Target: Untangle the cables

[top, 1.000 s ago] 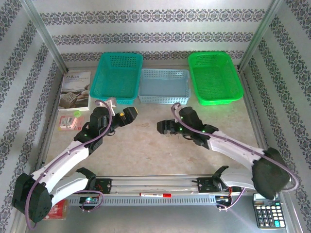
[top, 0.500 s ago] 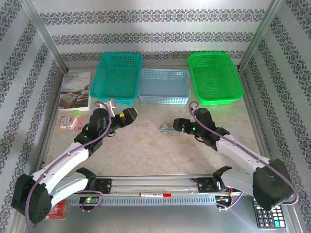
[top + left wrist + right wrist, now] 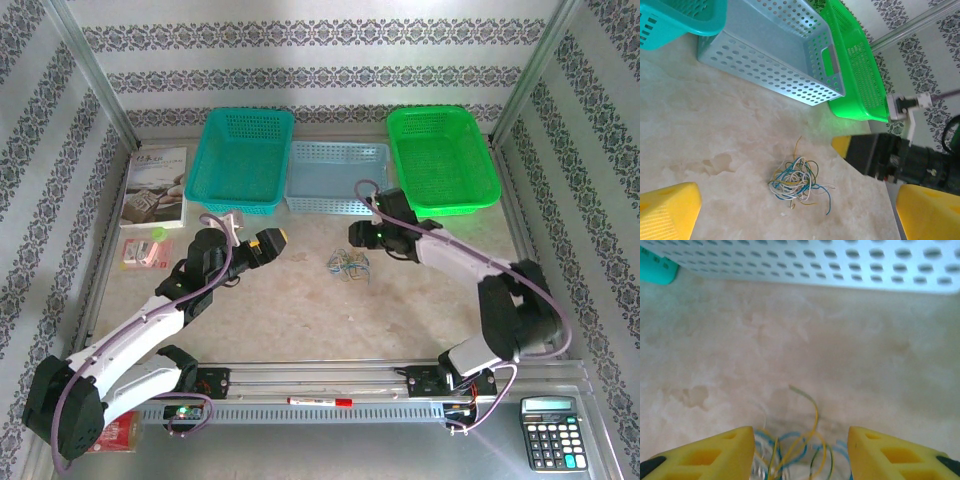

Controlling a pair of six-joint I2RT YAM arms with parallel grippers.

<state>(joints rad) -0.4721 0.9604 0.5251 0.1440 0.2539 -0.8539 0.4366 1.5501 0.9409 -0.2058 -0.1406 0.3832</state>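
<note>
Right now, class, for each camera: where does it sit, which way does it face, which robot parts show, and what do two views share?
Top external: above and behind the robot, looking down on the table; left arm with left gripper, right arm with right gripper, cables.
Left wrist: on the left arm, facing the cables and pale blue basket; yellow fingers in the bottom corners.
Right wrist: on the right arm, looking down at the cables; yellow fingers either side.
Shared: both wrist views show the cables and pale blue basket.
</note>
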